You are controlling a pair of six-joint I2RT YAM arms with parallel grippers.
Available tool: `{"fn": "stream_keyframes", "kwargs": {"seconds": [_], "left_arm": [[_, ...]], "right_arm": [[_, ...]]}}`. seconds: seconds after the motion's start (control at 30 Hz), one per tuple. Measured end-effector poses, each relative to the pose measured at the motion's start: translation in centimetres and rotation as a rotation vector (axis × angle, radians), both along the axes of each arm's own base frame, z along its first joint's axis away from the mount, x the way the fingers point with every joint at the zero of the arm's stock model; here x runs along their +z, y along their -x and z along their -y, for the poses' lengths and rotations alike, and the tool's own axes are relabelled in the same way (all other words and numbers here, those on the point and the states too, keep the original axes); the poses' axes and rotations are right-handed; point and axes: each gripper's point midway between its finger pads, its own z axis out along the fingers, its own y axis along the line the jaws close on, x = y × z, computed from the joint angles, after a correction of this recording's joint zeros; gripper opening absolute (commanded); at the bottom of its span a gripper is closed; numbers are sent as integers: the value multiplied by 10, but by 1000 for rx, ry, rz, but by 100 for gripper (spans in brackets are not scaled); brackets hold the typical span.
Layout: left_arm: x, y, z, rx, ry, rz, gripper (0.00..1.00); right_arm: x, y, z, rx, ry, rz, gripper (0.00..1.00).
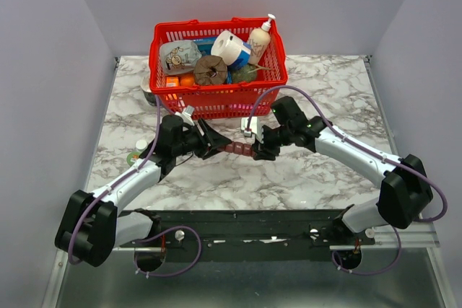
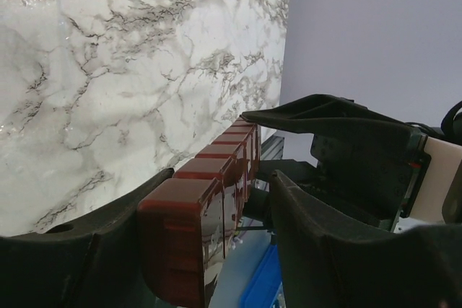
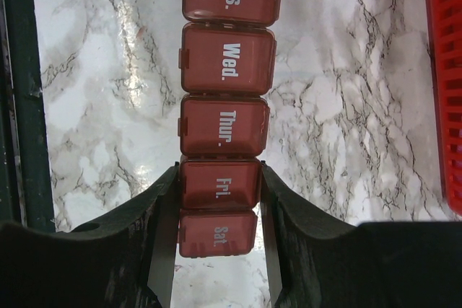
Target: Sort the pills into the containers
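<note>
Now at mid-width of marble table point(image 1: 325, 171), about midway between far and near edges: dark red pill organizer point(image 1: 237, 148), lying left to right, just on near side of red basket point(image 1: 216, 102). Lids shut; Wed., Thur., Fri., Sat. legible in right wrist view. Right gripper point(image 1: 256, 148) clamped on both sides of Fri. compartment. Left gripper point(image 1: 216, 146) spread around opposite end: one finger point(image 2: 72, 250) against organizer, other with gap.
</note>
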Motion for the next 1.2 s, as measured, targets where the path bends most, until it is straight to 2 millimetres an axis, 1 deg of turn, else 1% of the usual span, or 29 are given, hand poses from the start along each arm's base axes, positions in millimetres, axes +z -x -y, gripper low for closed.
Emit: {"fn": "stream_keyframes", "kwargs": {"seconds": [0.1, 0.2, 0.23, 0.3, 0.33, 0.4, 0.43, 0.47, 0.53, 0.57, 0.63, 0.67, 0.77, 0.83, 1.0, 1.07, 1.13, 1.2], "left_arm": [[-2, 0, 0, -2, -3, -7, 53], [-3, 1, 1, -3, -4, -10, 40], [-3, 1, 1, -3, -6, -10, 34], [-3, 0, 1, -1, -2, -16, 28], [-2, 0, 1, -1, 3, -12, 21], [-1, 0, 2, -1, 7, -11, 17], [0, 0, 2, 0, 8, -13, 12], [0, -1, 2, 1, 10, -14, 10], [0, -1, 2, 3, 13, -20, 6], [0, -1, 2, 5, 16, -23, 4], [1, 0, 2, 8, 20, -30, 0], [2, 0, 2, 12, 26, -36, 0], [1, 1, 0, 30, 33, -54, 0], [0, 2, -1, 47, 38, -82, 0], [-13, 6, -8, 102, 3, -198, 0], [-15, 6, -10, 125, -15, -239, 0], [-15, 5, -11, 142, -20, -265, 0], [-15, 5, -12, 155, -18, -285, 0]], "right_arm": [[0, -1, 0, -3, 2, 4, 26], [0, -2, 0, -5, 2, 7, 26], [0, -2, 0, -4, 2, 8, 26], [0, -2, 0, -5, 3, 7, 27], [-1, -1, 1, -5, 5, 5, 27], [-1, -2, 1, -4, 5, 6, 28], [-1, -2, 1, -4, 5, 6, 29], [-1, -1, 1, -4, 5, 5, 30], [-1, -2, 1, -4, 5, 5, 37], [-1, -1, 1, -4, 5, 5, 48], [-1, -1, 1, -5, 4, 3, 62], [0, -1, 0, -7, 2, -2, 71], [2, 2, -2, -12, -11, -25, 80], [10, 1, -5, -16, -26, -29, 80], [50, -11, -17, -15, -83, 18, 80], [62, -14, -21, -15, -101, 36, 80], [65, -12, -24, -9, -106, 39, 79], [62, -6, -27, 2, -97, 25, 79]]}}
